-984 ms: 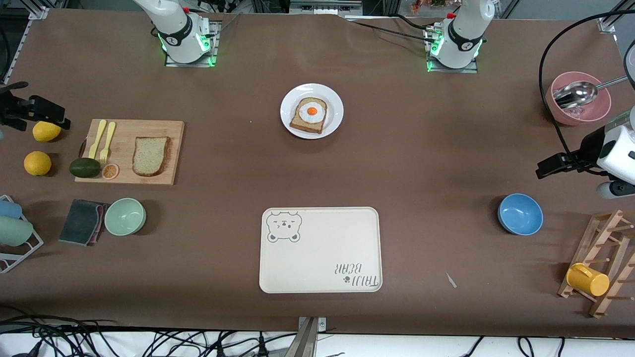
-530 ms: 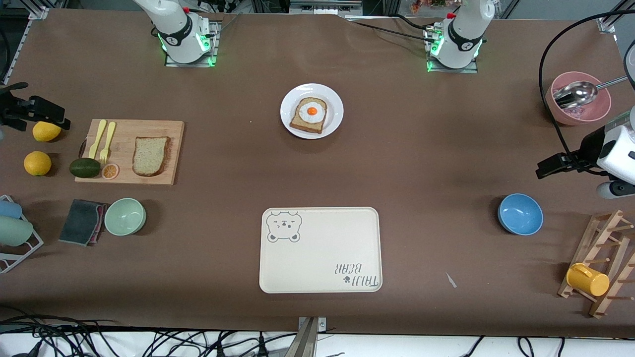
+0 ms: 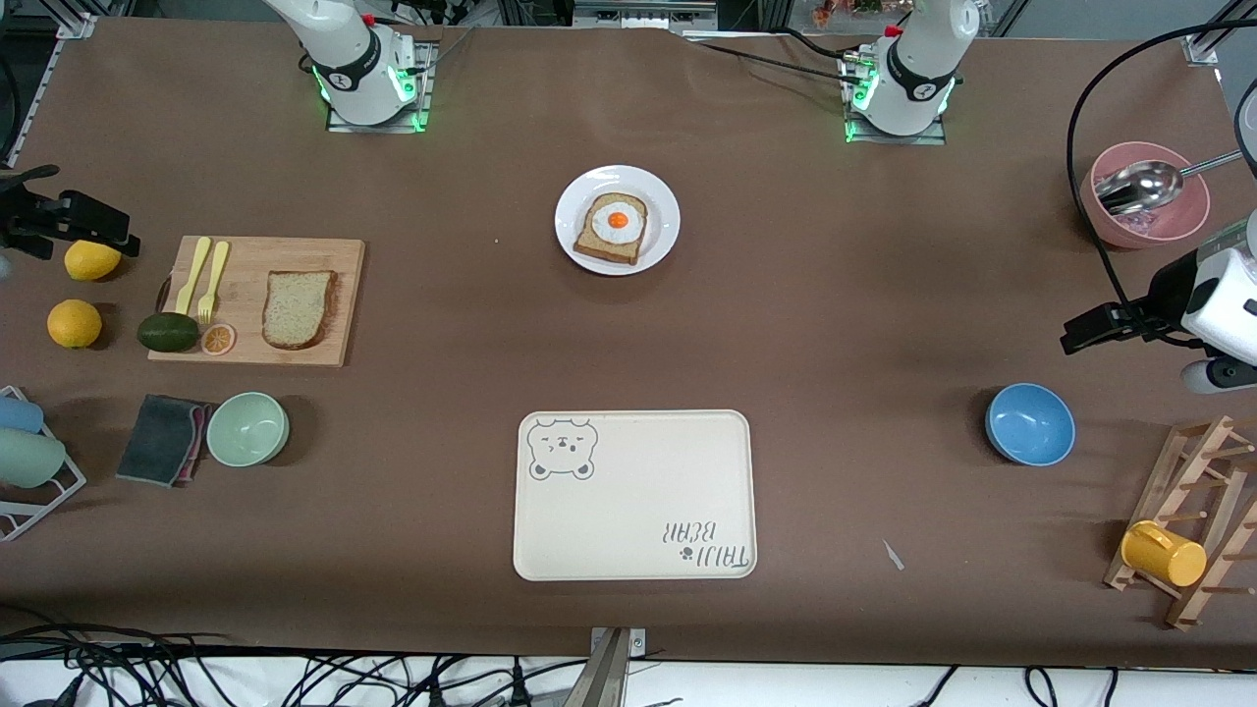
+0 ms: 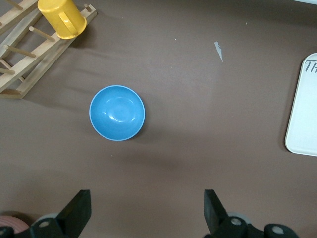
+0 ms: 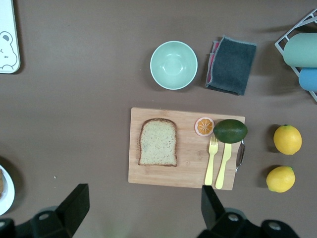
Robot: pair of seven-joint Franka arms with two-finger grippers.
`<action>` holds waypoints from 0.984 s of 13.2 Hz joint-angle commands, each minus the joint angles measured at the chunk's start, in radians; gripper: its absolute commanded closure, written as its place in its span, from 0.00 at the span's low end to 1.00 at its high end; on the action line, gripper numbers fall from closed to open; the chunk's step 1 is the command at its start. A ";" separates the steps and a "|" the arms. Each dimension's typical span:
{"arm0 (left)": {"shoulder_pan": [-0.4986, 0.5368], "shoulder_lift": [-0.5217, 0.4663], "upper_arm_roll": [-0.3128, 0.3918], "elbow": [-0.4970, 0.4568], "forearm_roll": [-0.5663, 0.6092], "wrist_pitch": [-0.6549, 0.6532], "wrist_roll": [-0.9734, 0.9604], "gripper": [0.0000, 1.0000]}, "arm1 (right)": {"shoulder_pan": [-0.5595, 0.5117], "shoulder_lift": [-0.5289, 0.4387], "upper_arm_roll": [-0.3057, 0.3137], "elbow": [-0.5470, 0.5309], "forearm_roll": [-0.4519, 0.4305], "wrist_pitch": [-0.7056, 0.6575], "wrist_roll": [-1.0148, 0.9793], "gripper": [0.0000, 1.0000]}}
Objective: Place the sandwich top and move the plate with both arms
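Note:
The sandwich top [image 3: 299,309], a plain tan bread slice, lies on a wooden cutting board [image 3: 255,265] toward the right arm's end of the table; it also shows in the right wrist view [image 5: 158,142]. The round white plate [image 3: 664,211] sits mid-table near the arm bases and bears a bread slice with a fried egg [image 3: 613,228]. My right gripper [image 3: 69,218] hangs open and empty over the table's end by the lemons; its jaws [image 5: 143,208] frame bare table. My left gripper [image 3: 1090,329] hangs open and empty [image 4: 147,208] over the left arm's end, above bare table beside the blue bowl [image 4: 117,113].
The board also holds an avocado [image 3: 167,332], an orange slice and a yellow fork and knife. A green bowl [image 3: 247,428], a grey cloth [image 3: 162,439] and two lemons [image 3: 75,323] lie nearby. The cream bear tray [image 3: 634,495] is nearer the camera. A pink bowl [image 3: 1145,211] and a mug rack [image 3: 1193,520] stand at the left arm's end.

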 commanded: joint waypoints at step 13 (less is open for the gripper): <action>0.006 -0.079 -0.017 0.015 0.033 -0.102 0.018 0.00 | 0.045 0.052 0.005 -0.198 -0.113 0.236 0.068 0.00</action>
